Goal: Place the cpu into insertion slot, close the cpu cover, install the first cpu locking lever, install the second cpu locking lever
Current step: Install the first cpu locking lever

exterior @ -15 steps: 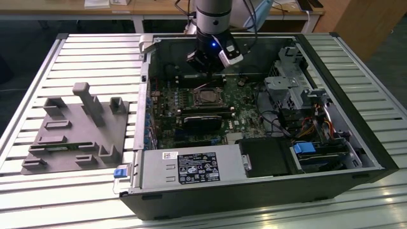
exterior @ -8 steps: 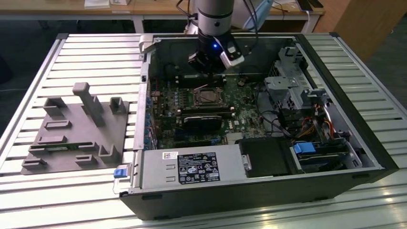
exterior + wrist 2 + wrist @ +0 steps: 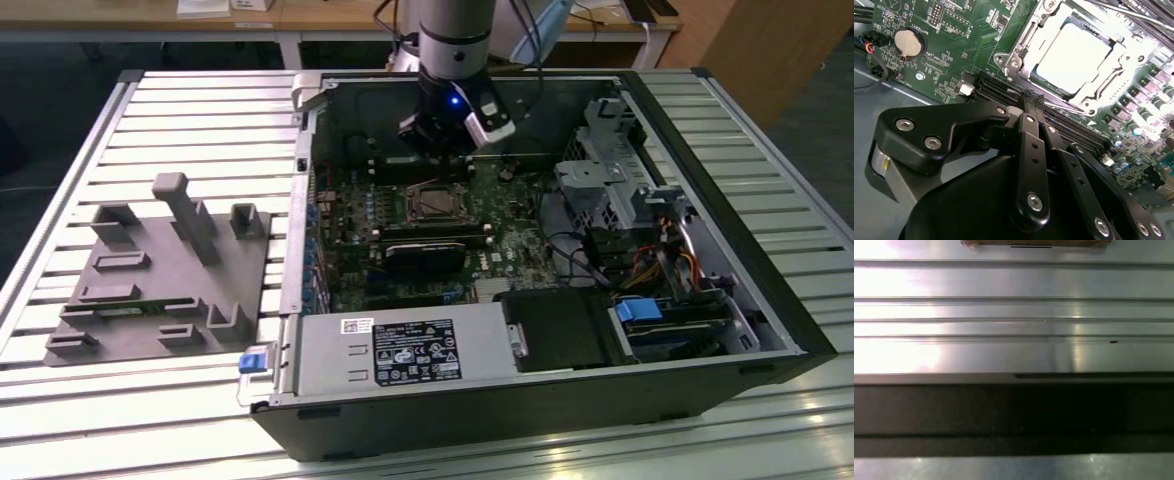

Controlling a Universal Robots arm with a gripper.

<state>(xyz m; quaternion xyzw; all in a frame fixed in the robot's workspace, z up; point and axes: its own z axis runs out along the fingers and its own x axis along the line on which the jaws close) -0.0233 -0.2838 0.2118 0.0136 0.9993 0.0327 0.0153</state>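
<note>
Silver-grey square cpu (image 3: 1070, 56) already seated in metal-rimmed insertion slot (image 3: 1030, 75) on green circuit board (image 3: 949, 60). Thin silvery cpu cover (image 3: 1104, 87) looks down over it. Black gripper (image 3: 1030, 102) hangs just beside slot, near long black memory slots (image 3: 1004, 92); fingers pinched together, holding nothing. You'd do well to approach levers slow, w/ tips clear of chip top.

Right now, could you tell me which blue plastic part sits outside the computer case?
The blue tab at the case's front corner, by the labelled power supply; the other blue part lies inside among the drive cables.
</note>
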